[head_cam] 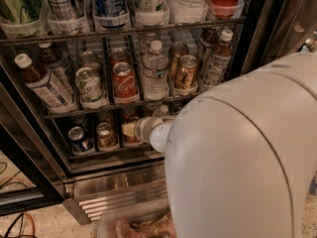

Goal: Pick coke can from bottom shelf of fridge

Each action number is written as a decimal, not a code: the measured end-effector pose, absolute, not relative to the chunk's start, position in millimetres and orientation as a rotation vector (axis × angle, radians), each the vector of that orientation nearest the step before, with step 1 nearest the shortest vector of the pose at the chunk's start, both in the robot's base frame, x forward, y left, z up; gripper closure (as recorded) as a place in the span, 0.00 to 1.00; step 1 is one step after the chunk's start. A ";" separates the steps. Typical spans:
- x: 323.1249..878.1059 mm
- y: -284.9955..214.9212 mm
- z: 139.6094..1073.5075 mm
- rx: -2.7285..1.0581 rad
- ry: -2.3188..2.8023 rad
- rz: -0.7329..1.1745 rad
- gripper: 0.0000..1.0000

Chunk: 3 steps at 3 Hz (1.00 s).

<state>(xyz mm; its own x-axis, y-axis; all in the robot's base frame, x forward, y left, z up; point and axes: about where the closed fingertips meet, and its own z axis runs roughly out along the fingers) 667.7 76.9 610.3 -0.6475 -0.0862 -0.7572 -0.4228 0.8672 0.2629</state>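
Observation:
The fridge (253, 38) stands open with its wire shelves full of drinks. On the bottom shelf (116, 153) a blue can (79, 139) and a bronze-gold can (105, 135) stand in the left lanes. The red coke can (130, 140) stands in the lane to their right, mostly hidden. My gripper (129, 129) reaches into that lane from the right, right at the coke can. My large white arm (237, 157) covers the right of the shelf.
A second red coke can (124, 81), a water bottle (155, 73) and gold cans (185, 73) stand on the tier above. The ribbed steel base grille (119, 198) lies below the shelf. Cables (15, 222) lie on the floor at the left.

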 end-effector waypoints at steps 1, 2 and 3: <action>667.6 76.9 613.6 -0.366 2.238 0.542 1.00; 666.9 80.0 629.6 -0.366 2.258 0.558 1.00; 660.3 78.0 648.8 -0.359 2.298 0.561 1.00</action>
